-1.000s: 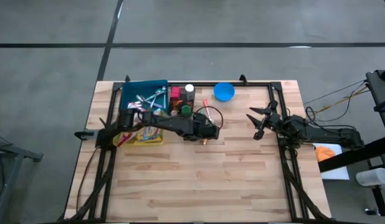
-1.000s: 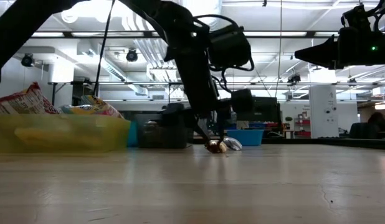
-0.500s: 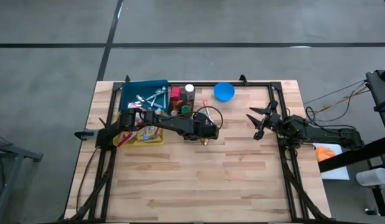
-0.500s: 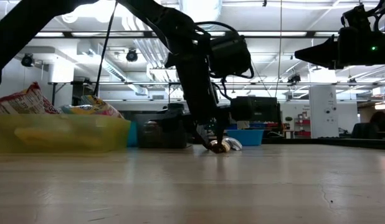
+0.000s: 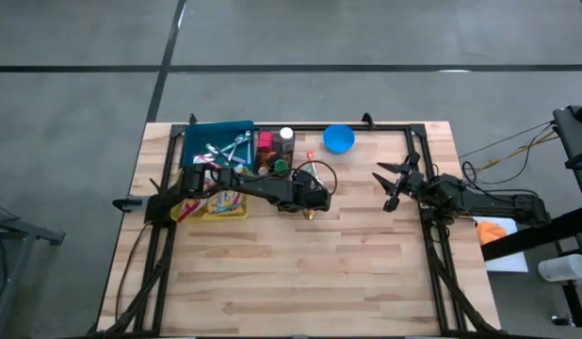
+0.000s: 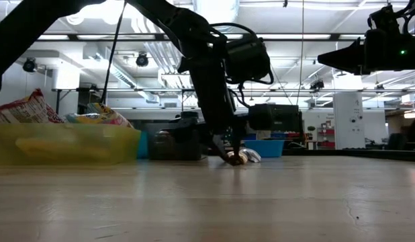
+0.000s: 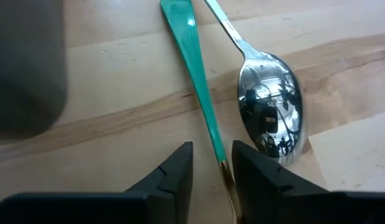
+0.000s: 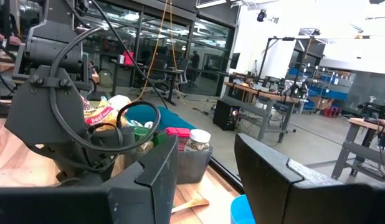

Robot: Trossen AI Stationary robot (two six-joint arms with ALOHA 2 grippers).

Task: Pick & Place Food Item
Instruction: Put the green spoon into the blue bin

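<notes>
The left tool [image 7: 211, 177] – fingers narrowly parted, gripping nothing – straddles the green-handled utensil [image 7: 191, 68] beside a spoon [image 7: 272, 112].

A blue bowl [image 5: 339, 138] sat near the wooden table's [image 5: 300, 273] far edge. Beside it stood a white-capped jar [image 5: 286, 137], a teal tray [image 5: 216, 139] and a yellow bin [image 6: 63, 144] of snack bags.

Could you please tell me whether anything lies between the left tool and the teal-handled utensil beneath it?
Nothing visible does. The left tool is down at the table with its open fingers on either side of the teal-handled utensil. The silver spoon lies alongside, just outside one finger, not between them.
</notes>
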